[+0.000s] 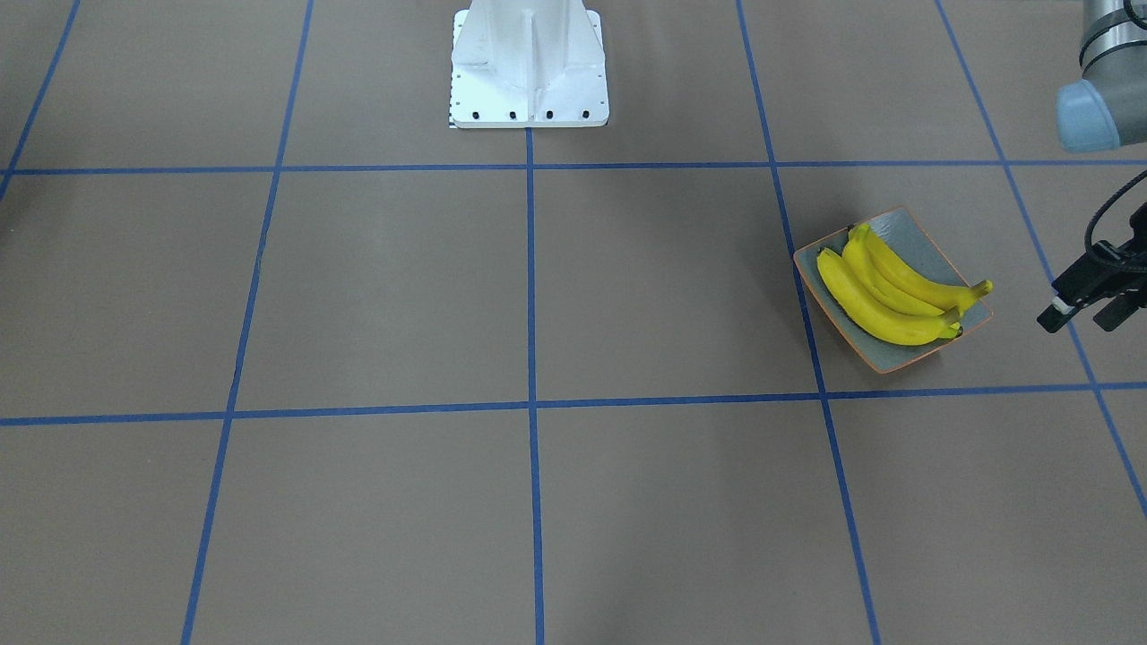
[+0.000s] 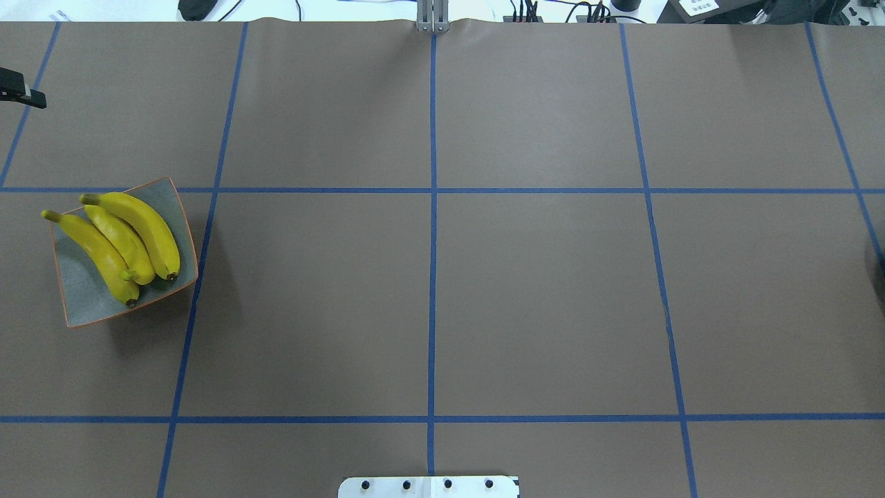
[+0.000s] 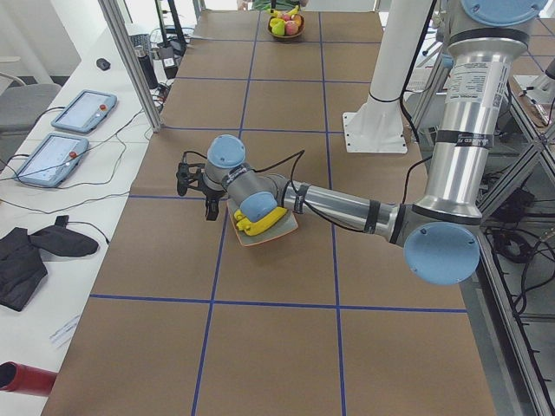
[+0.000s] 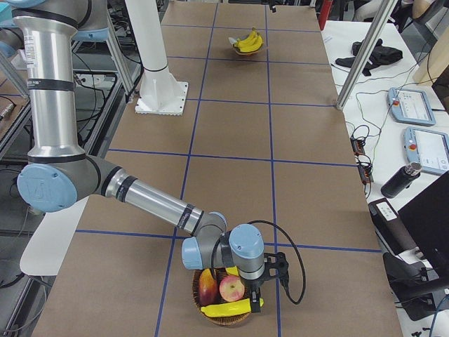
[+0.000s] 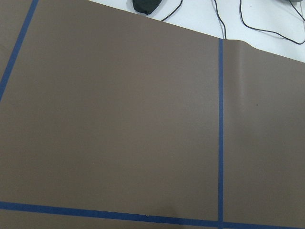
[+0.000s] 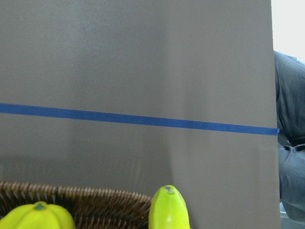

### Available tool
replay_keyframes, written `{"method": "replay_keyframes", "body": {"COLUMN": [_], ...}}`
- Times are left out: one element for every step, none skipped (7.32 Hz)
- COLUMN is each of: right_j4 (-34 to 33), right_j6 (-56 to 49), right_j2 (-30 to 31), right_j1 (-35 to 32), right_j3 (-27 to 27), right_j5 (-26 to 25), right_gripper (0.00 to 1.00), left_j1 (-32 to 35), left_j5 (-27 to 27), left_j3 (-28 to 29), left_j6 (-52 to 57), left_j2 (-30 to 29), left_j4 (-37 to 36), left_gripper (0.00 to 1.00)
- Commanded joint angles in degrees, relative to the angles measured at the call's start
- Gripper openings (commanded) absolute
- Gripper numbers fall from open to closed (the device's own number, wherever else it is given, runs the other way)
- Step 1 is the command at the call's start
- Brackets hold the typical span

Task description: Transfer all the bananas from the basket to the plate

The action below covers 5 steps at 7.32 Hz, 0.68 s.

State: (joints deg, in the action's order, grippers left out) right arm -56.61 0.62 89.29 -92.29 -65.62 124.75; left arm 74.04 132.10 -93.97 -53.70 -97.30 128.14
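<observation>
Three bananas (image 2: pixel 128 242) on plate (image 2: pixel 86 297); fourth banana (image 4: pixel 224 309) in basket (image 4: pixel 219 321).
Left fingers (image 1: pixel 1062 305) hang near the plate, spread apart, empty. Basket, holding other fruit (image 4: pixel 231 288), stands well apart from the plate; right fingers (image 4: pixel 256 293) above it, grip state cannot be told.

left tool (image 1: pixel 1084 318) cut by the frame edge (jaws unclear); basket (image 6: pixel 95 206) cropped along the bottom.
</observation>
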Motion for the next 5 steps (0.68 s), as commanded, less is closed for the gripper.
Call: {"method": "replay_keyframes", "body": {"right_j4": [0.00, -0.08, -0.08, -0.08, -0.08], "right_j6": [-0.18, -0.10, -0.10, -0.10, -0.10], "right_j2": [-0.52, -0.87, -1.57, -3.05, -4.03], "right_j1": [0.09, 0.44, 0.70, 0.71, 0.88], "right_j3": [2.15, 2.77, 3.82, 5.66, 6.28], "right_j5": [-1.08, -2.22, -2.58, -2.67, -2.76], "right_gripper": [0.99, 0.99, 0.99, 0.99, 0.99], "left_j1": [-0.30, -0.30, -0.30, -0.30, -0.38], "left_j5": [0.00, 0.00, 0.00, 0.00, 0.00], "left_j3": [0.01, 0.01, 0.01, 0.01, 0.01], "left_j6": [0.00, 0.00, 0.00, 0.00, 0.00], "left_j2": [0.00, 0.00, 0.00, 0.00, 0.00], "left_j4": [0.00, 0.00, 0.00, 0.00, 0.00], "left_gripper": [0.99, 0.99, 0.99, 0.99, 0.99]}}
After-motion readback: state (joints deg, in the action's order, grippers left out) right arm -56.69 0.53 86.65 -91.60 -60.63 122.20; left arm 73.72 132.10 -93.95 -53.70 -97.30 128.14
